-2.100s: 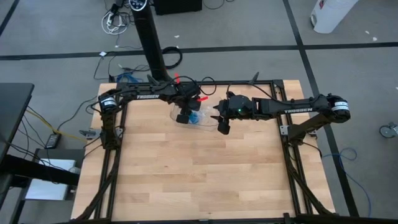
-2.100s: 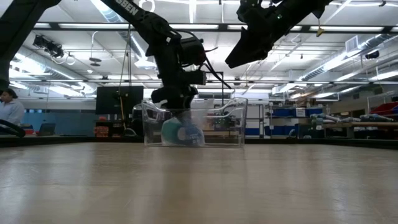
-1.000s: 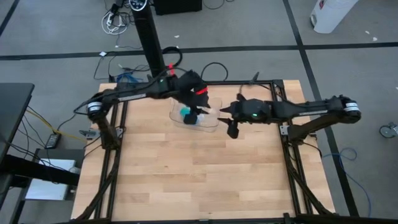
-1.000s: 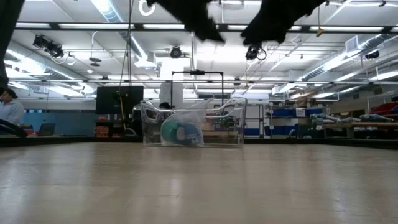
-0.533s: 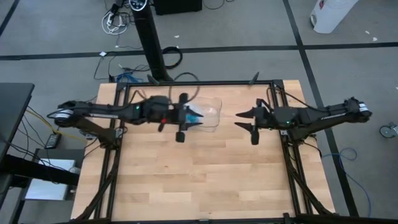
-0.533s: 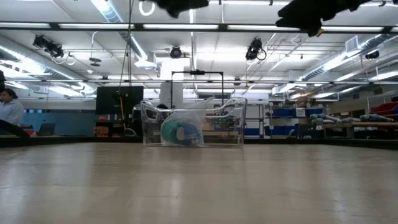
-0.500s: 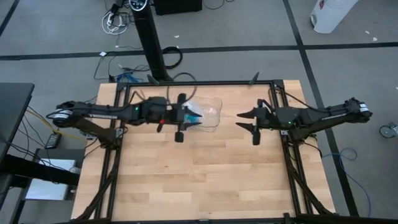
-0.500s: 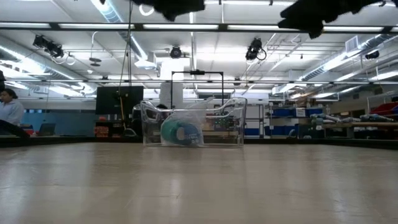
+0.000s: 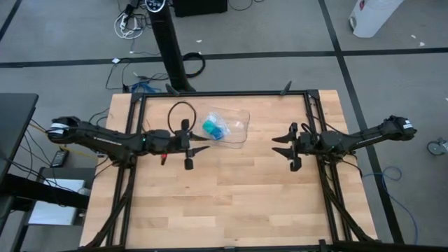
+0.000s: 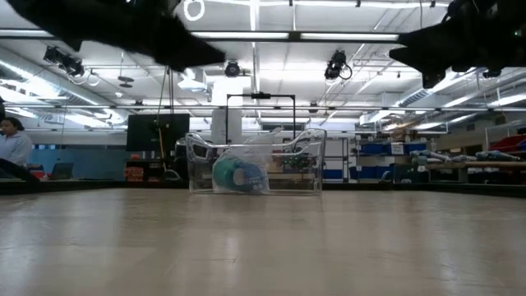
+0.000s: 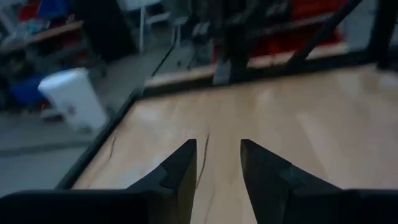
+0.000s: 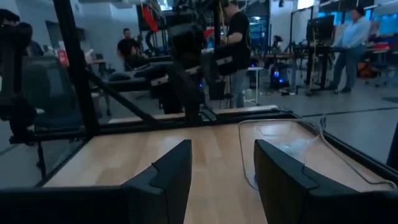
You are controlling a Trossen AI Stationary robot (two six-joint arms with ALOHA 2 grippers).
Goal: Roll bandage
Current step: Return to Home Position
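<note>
1. The bandage [image 9: 209,127] — a stubby teal-green roll — lay inside a clear plastic bin [image 9: 241,117] at the far middle of the wooden surface [image 9: 224,203]. A smaller bright-blue piece [image 9: 219,133] sat right against it.
2. In the low view the roll [image 10: 228,174] stood on edge in the bin [image 10: 316,164] with its round end facing the camera. Crinkled clear plastic, seemingly a bag [image 10: 255,164], lay around it.
3. The left gripper [image 9: 192,143] hung above the surface, near the bin on its left and nearer side but apart from it. In the left wrist view its fingers [image 11: 183,168] were spread, with bare wood and a thin dark line showing in the gap between them.
4. The right gripper [image 9: 283,143] hovered over the right part of the surface, well apart from the bin and turned toward it. Its fingers [image 12: 174,165] were spread as well and pinched nothing; the bin's clear rim [image 12: 305,146] showed farther off beyond them.
5. Both arms reached in nearly level from the side edges of the surface toward the middle — neither touched the bin or the bandage.
6. A white container [image 9: 374,17] stood on the floor beyond the far right corner. Several people [image 12: 238,46] stood in the room in the right wrist view, and another person [image 10: 10,141] showed at the left edge of the low view.
</note>
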